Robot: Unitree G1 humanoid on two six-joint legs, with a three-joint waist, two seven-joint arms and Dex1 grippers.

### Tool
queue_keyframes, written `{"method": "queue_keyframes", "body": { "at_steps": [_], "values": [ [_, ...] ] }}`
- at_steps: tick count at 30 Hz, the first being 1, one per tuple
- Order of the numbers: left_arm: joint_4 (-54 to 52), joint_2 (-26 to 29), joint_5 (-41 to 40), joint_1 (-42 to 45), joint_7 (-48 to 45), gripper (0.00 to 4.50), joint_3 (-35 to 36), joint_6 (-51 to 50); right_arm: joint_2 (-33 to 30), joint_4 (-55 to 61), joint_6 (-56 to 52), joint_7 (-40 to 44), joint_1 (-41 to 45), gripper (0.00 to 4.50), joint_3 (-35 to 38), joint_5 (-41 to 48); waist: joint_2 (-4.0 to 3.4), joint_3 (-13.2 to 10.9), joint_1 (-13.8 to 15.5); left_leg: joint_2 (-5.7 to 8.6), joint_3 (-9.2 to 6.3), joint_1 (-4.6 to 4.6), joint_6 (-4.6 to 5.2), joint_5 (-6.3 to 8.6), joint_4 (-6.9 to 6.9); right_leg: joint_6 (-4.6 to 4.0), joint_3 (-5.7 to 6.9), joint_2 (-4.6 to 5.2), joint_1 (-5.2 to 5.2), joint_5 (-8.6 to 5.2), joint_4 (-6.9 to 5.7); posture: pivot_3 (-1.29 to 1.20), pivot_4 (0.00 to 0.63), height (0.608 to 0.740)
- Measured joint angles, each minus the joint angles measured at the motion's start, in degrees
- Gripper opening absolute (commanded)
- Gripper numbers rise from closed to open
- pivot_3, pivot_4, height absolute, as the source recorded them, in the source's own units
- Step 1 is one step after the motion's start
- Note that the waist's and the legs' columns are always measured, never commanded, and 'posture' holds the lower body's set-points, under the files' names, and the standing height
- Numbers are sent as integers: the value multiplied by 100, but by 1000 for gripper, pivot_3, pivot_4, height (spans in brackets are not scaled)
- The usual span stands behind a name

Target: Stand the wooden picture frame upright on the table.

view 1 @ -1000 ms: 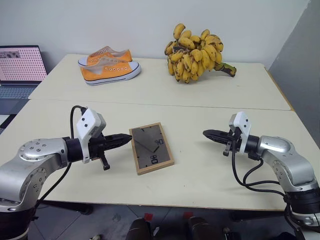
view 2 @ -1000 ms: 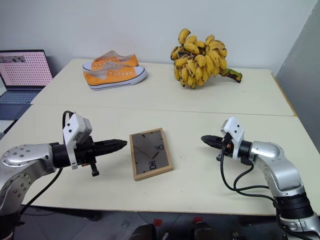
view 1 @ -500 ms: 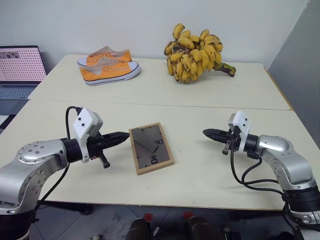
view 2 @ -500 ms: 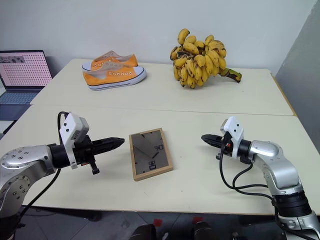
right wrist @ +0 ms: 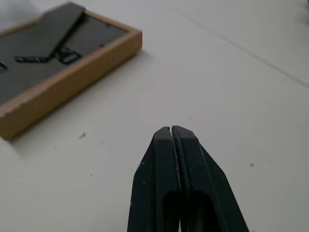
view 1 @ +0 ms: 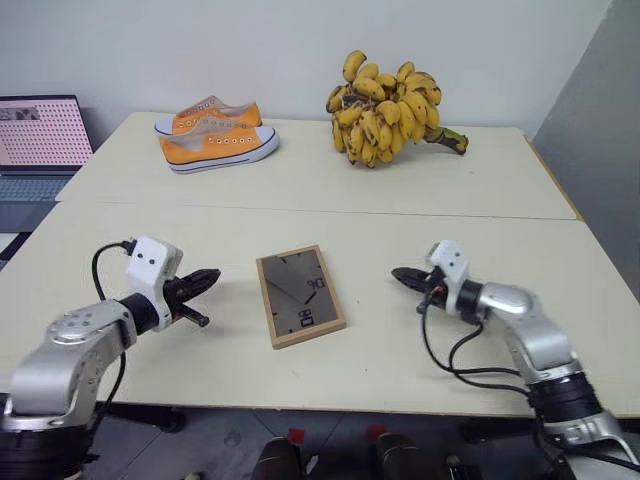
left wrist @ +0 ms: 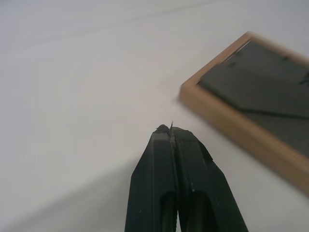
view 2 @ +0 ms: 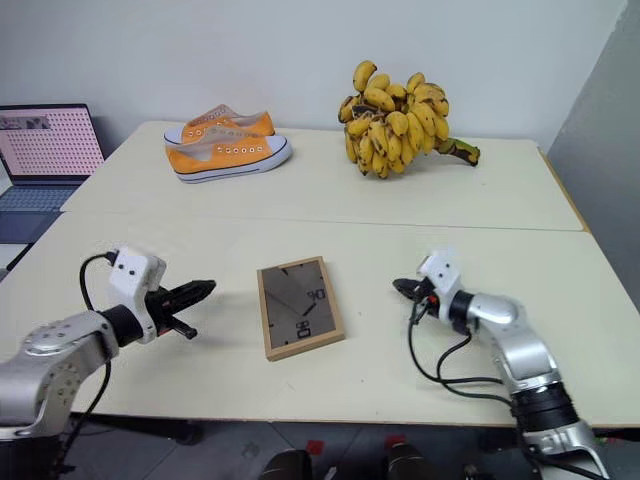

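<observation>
Left gripper [view 1: 208,276] pinched shut on nothing, low over the table [view 1: 400,190], tips aimed toward the wooden picture frame [view 1: 300,296] and near its left edge, not touching. Right gripper [view 1: 398,275] likewise closed and empty, pointing at the frame's right side from a little farther off. Between them, flat on the near tabletop: small light-wood rectangle, dark grey back facing up, prop stand folded against it, black marks near the lower right. Long axis running away from the robot, far end tipped slightly left. Beyond, orange sneakers [view 1: 211,132] and bananas [view 1: 385,108] on the far tabletop.
</observation>
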State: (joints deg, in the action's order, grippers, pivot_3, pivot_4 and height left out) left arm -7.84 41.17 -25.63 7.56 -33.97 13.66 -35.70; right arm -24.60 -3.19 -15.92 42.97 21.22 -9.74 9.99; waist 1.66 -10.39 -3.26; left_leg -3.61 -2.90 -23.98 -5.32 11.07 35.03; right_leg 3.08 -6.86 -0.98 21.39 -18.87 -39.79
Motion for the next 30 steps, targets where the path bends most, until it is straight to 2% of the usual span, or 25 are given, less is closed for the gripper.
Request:
{"method": "queue_keyframes", "body": {
  "at_steps": [4, 12, 30],
  "values": [
    [505, -340, 326, 374, 82, 47, -385, 319, 229, -63, 111, -184, 0, 45, -97, -155, 1, 1, 54, 2, -1, -1, -1, 0, 8, 0, 1, 1, -1, 0, -10, 0, 150, 740],
    [1317, -791, 776, 1204, -147, 47, -1090, 750, 255, -60, 116, -202, -82, 45, -121, -250, 3, 2, 51, 1, -2, 1, -1, -1, 8, 0, 3, -1, -1, 0, -19, 0, 150, 740],
    [2091, -1474, 1192, 2182, -680, 47, -1790, 1093, 384, 873, -778, -119, -595, 45, -310, 31, 3, 3, 102, 5, -8, -1, -1, 0, 13, 1, 7, 0, -4, 1, -19, 0, 150, 740]
  ]
}}
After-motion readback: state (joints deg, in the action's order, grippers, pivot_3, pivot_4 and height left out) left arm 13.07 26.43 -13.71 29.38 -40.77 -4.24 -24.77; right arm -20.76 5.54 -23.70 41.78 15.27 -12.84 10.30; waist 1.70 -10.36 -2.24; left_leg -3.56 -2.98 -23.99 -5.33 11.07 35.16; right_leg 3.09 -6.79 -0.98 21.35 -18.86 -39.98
